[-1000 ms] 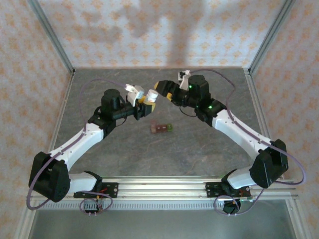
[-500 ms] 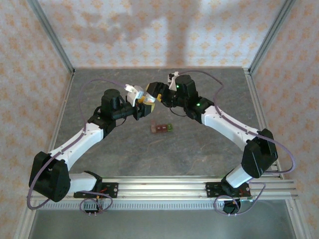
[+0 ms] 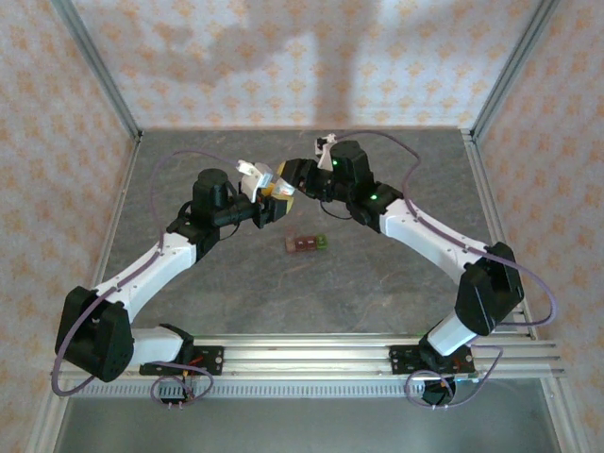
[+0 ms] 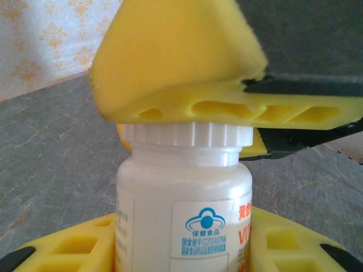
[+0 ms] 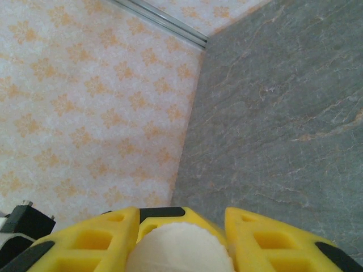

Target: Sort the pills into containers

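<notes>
Nearby, a white bottle (image 4: 181, 215) hangs just beyond the containers (image 3: 307, 243) on the table (image 3: 377, 283).

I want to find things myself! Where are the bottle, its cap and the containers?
bottle (image 4: 181, 184), left wrist view, on its white body.
cap (image 4: 184, 135), left wrist view, on its ribbed side.
containers (image 3: 307, 243), top external view, on the middle of the strip.

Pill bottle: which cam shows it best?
Left wrist. The bottle is close and sharp there: white body, ribbed cap, printed label, yellow jaws on both sides and over the cap. Right wrist shows its rounded white top between that arm's jaws. Top external shows a small bit of it where the arms meet, mostly covered.
</notes>
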You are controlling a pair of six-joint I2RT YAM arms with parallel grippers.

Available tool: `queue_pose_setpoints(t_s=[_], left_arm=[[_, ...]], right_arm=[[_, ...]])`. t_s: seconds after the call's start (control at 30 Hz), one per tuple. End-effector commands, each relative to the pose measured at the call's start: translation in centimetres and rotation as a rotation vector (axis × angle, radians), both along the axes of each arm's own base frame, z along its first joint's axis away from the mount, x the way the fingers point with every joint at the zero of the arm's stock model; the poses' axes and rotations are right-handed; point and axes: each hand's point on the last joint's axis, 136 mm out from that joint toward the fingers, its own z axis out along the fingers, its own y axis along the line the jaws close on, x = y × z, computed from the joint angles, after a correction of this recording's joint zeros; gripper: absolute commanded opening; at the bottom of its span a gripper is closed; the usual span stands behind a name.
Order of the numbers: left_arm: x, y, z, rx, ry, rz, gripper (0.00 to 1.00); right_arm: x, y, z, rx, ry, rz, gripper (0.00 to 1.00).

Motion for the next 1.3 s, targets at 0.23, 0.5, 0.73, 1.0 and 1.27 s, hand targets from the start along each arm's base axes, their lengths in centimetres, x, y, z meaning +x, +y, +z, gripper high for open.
queue_pose_setpoints(t_s=[0.23,0.5,0.73,1.0,1.27], left_arm=[[0.0,0.0,2.1,-0.07,-0.053,-0.001,0.0],[0.1,0.0,2.3,-0.075,-0.052,0.001,0.0],[0.4,0.2,2.0,-0.073,-0.052,0.024,0.0],[0.4,0.2,1.9,-0.082,-0.052,0.03,0.0],[0.3,0.3,2.0,-0.081,-0.055,0.03,0.0]], right_arm=[[-1.3,-2.9,0.5,0.073,-0.121,0.142,0.37],[-1.4,-2.1,0.5,0.075,-0.106,0.142,0.35],[0.9,-2.4,0.0,0.105,-0.002,-0.068,0.27],[1.5,-2.3,3.5,0.196,-0.084,-0.145,0.26],[1.5,-3.7,4.0,0.155,-0.174,-0.097,0.26]])
